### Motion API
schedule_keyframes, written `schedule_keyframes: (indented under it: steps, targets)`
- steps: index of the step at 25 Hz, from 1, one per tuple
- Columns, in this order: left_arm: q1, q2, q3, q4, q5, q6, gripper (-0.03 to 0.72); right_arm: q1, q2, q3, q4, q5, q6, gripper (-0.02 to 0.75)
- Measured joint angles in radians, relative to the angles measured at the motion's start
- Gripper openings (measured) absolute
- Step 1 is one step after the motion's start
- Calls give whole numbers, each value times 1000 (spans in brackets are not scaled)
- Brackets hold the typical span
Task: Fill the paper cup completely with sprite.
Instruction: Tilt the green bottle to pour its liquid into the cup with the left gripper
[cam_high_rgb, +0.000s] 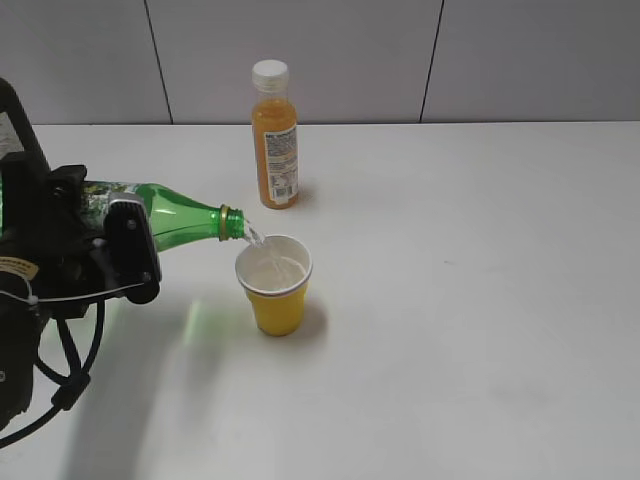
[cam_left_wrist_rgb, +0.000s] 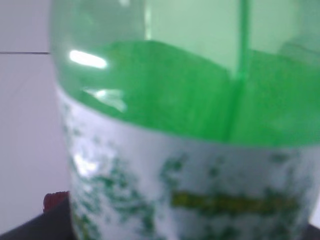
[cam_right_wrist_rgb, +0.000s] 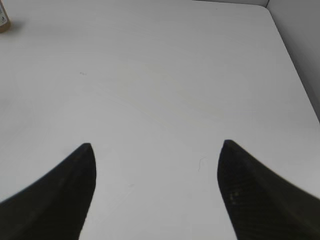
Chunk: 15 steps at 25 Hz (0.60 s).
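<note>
Sprite (cam_high_rgb: 253, 236) streaming into paper cup (cam_high_rgb: 274, 285) from bottle (cam_high_rgb: 175, 218) clamped in left gripper (cam_high_rgb: 120, 250).

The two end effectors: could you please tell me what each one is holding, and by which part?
The left end effector grips the green bottle around its labelled body. The right end effector holds nothing.

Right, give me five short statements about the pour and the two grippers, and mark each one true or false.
1. The green bottle is tipped with its mouth over the yellow cup. True.
2. The left gripper holds the green bottle. True.
3. The orange juice bottle lies on its side. False: it stands upright with its white cap on.
4. The right gripper grips the cup. False: its fingers are spread over bare table.
5. The cup is empty. False: liquid is in it.
</note>
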Motion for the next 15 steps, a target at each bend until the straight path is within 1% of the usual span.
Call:
schedule_keyframes:
  steps: [15]
  targets:
    - [0, 0, 0, 0, -1, 13, 438, 0, 0, 0, 0, 0, 0, 585]
